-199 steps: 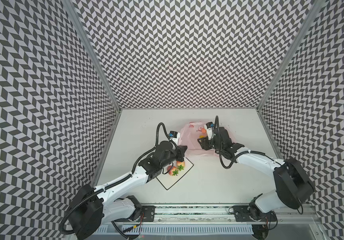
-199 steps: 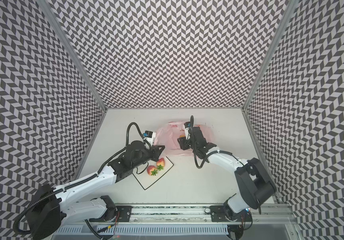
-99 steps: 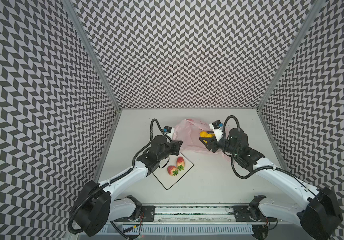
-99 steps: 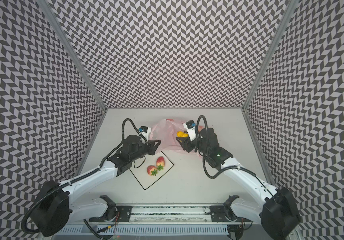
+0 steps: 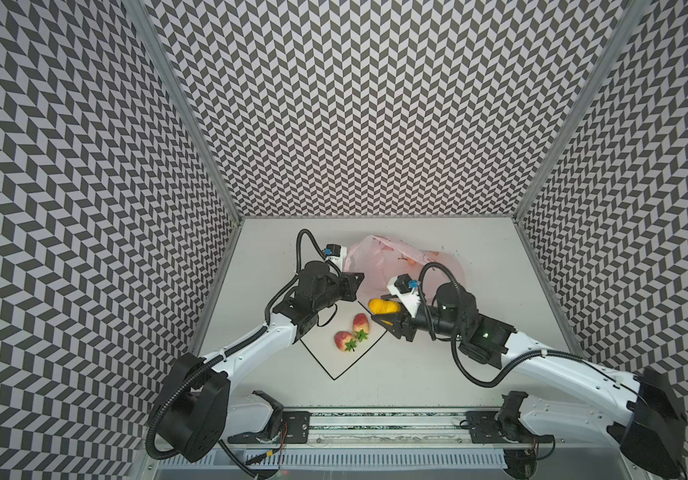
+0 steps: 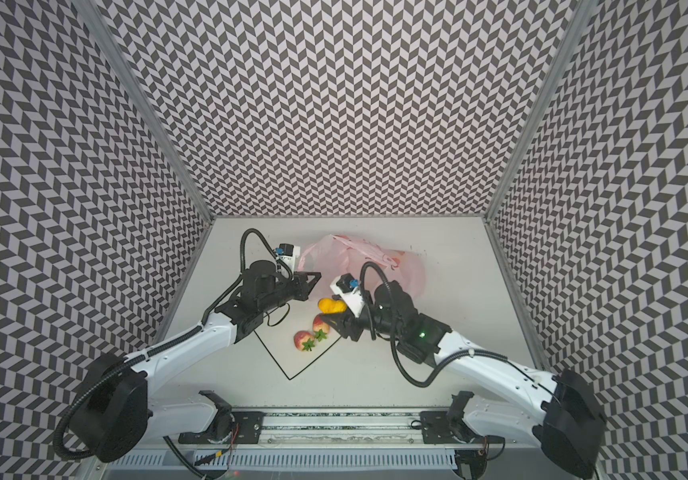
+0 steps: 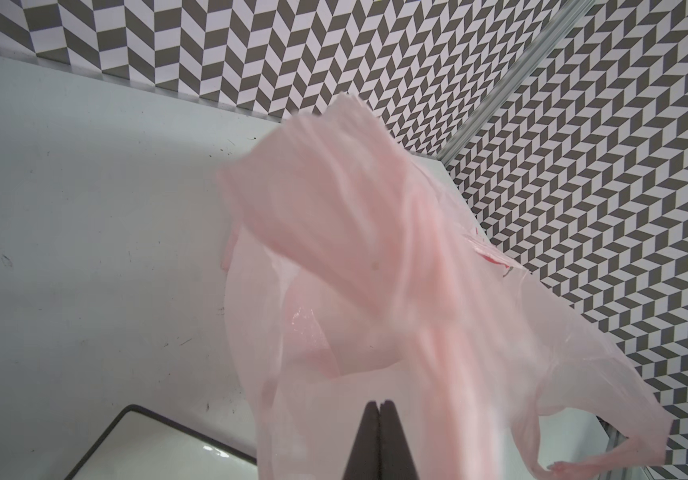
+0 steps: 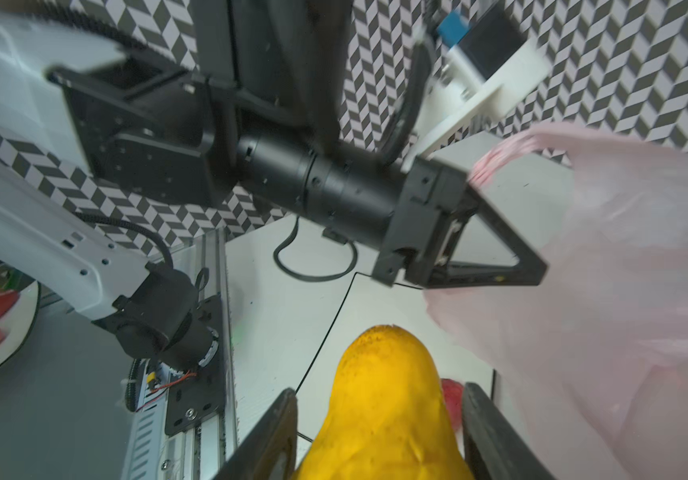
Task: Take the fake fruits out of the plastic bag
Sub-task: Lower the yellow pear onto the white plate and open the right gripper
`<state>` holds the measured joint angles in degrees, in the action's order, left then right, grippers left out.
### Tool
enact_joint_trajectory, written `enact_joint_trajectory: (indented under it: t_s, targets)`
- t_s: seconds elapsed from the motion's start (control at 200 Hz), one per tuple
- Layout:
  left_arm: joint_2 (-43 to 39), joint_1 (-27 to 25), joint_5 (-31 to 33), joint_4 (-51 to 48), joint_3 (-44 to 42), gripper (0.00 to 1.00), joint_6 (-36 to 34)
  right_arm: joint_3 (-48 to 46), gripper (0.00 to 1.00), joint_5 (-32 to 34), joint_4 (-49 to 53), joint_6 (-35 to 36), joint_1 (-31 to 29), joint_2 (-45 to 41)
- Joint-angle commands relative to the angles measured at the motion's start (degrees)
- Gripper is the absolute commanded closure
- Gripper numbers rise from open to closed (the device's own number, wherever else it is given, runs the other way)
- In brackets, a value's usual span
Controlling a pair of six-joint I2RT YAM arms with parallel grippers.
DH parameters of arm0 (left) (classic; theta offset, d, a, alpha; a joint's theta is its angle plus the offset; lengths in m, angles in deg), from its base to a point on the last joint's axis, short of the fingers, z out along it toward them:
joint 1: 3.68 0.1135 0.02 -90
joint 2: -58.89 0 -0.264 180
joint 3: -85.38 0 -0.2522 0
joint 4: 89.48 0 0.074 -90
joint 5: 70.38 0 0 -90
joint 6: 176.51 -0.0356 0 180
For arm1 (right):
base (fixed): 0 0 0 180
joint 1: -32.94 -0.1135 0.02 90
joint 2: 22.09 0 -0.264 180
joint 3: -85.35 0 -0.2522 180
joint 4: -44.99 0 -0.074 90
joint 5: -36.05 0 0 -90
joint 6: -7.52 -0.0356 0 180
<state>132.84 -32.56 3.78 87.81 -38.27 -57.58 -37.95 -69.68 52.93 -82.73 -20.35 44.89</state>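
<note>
My right gripper (image 5: 380,311) (image 8: 379,392) is shut on a ridged yellow fruit (image 5: 386,305) (image 6: 332,305) (image 8: 384,407), holding it over the far corner of the plate. Two red strawberries (image 5: 360,322) (image 5: 343,340) lie on that white, black-rimmed plate (image 5: 334,368) (image 6: 288,365). The pale pink plastic bag (image 5: 375,257) (image 6: 334,257) (image 7: 355,249) lies behind, with its near edge lifted. My left gripper (image 5: 361,277) (image 7: 380,405) (image 8: 542,270) is shut on that edge; bunched film (image 8: 496,162) hangs at its fingers. What the bag still holds is hidden.
Patterned walls close in the white table (image 5: 479,332) on three sides. The two arms reach toward each other over the plate, with their grippers close together. The rail with the arm bases (image 5: 375,428) runs along the front edge.
My right gripper has come out of the bag with the yellow fruit and moved forward and left to the plate's corner. My left gripper kept hold of the bag's edge and moved a little back and left.
</note>
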Motion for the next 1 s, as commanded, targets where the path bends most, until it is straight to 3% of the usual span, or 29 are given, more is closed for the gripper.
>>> enact_joint_trajectory:
  t_s: [0.0,0.356,0.501,0.821,0.997]
  targets:
    - [1.0,1.9,-2.5,-0.1,3.0,1.00,-2.0,-0.7,0.63,6.0,-7.2,1.0,-5.2,5.2]
    - [4.4,5.8,-6.4,-2.3,7.6,1.00,-4.5,9.8,0.62,21.5,-11.3,0.8,-18.0,26.8]
    - [4.5,6.4,-5.8,-2.5,7.6,1.00,-4.6,12.2,0.61,26.3,-14.4,-1.2,-20.4,33.7]
    - [4.4,6.8,-5.6,-2.9,7.0,1.00,-4.7,19.7,0.57,44.1,-10.9,-2.1,-22.5,44.5]
    - [3.8,6.9,-5.6,-2.9,6.8,1.00,-4.7,21.3,0.51,46.9,-10.6,-1.1,-22.5,48.0]
